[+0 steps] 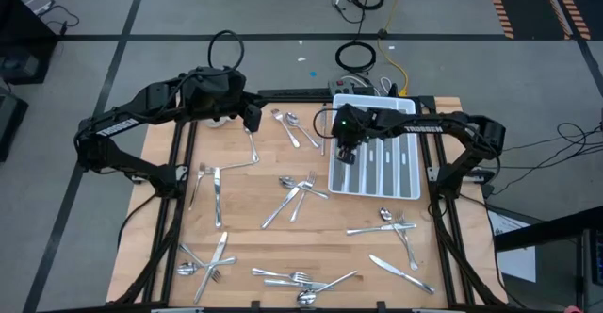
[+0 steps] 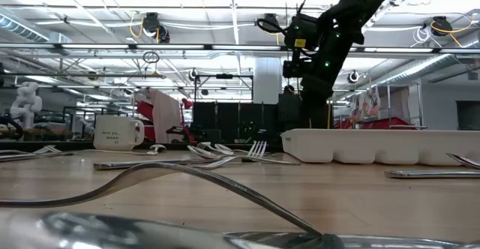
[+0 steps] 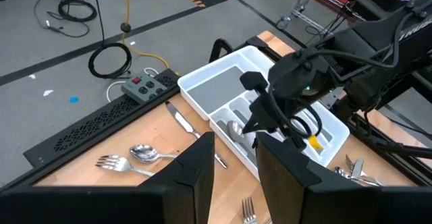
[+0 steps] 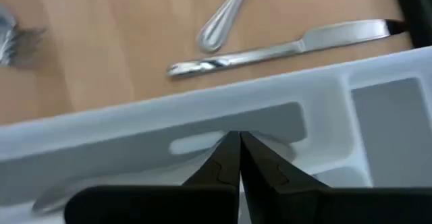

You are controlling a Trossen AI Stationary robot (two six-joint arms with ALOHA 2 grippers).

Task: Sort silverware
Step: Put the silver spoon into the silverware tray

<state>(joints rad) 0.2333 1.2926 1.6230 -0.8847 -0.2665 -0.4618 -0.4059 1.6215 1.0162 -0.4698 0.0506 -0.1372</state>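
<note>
High view: my right gripper [image 1: 345,155] hangs over the tray [image 1: 407,192] at one o'clock, jaws together, seemingly empty. Left gripper [image 1: 252,117] waits at eleven o'clock, jaws apart. Silverware [image 1: 300,196] is scattered from centre to six o'clock. Risk: descending could strike the tray wall.

Silver silverware [image 1: 300,196], shiny, scattered on light tan wood-grain table [image 1: 245,219]. White tray [image 1: 407,183]; grey-shadowed compartments. White mug [image 2: 117,133], dark lettering. Black arms, green light on right wrist [image 1: 345,122]. Black fingers [image 3: 196,173]. Grey floor; black cable coil [image 1: 356,56], yellow cord [image 1: 393,66], grey power strip [image 3: 142,86] with red switch.
</note>
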